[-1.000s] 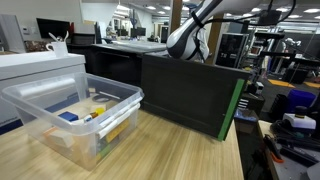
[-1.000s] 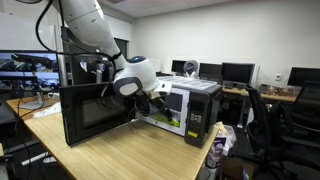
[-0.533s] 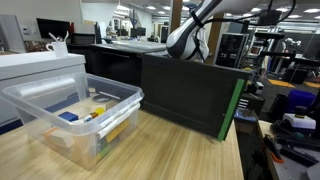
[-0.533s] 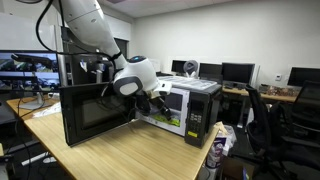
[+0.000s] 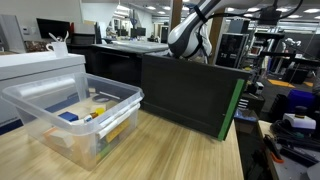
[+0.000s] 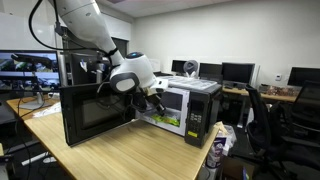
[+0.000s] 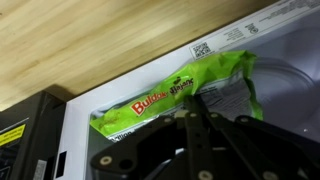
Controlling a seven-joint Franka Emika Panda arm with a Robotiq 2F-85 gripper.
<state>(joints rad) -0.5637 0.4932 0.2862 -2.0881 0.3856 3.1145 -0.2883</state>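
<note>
A green noodle packet [image 7: 215, 72] with "Buldak" printed on it lies inside the black microwave [image 6: 195, 105], whose black door [image 6: 95, 112] hangs open. My gripper [image 7: 190, 100] reaches into the oven cavity. Its fingers are pressed together on the packet's near edge, so it is shut on the packet. The glass turntable [image 7: 292, 85] shows to the right of the packet. In an exterior view the gripper [image 6: 152, 100] sits at the oven's mouth. From the opposite side the open door [image 5: 190, 90] hides both gripper and packet, and only the arm [image 5: 190, 35] shows above it.
A clear plastic bin [image 5: 75, 118] holding several small items stands on the wooden table [image 5: 180, 155] beside the door. A white appliance [image 5: 35, 68] sits behind the bin. A small bag [image 6: 215, 150] lies near the table's corner. Desks, monitors and chairs surround the table.
The gripper's jaws have closed from wide open onto the packet's edge. The wrist has shifted slightly at the microwave's mouth. Everything else is unchanged.
</note>
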